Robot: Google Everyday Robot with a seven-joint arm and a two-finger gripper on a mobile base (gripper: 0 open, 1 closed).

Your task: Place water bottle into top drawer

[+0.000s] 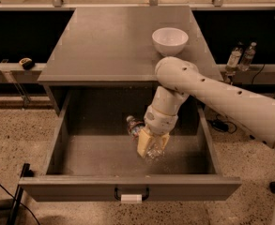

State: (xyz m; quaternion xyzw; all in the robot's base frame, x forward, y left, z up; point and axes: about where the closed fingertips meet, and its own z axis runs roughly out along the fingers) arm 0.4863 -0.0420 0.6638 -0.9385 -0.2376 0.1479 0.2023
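Note:
The top drawer [104, 156] stands pulled out from under the grey cabinet, with a black handle [131, 194] and white tag on its front panel. My gripper [150, 150] hangs inside the drawer, right of centre, low over its plain grey bottom. Its yellowish fingers [143, 146] are opening around the water bottle [138, 130], a small clear crinkled bottle. The bottle lies tilted, its neck pointing up and to the left out of the gripper. My white arm reaches in from the right, over the drawer's right wall.
A white bowl [170, 40] sits on the cabinet top [109, 41] at the right. Two slim labelled bottles [240, 56] stand on a ledge at the far right. A small dark object [26, 63] lies on the left ledge. Cables run on the floor.

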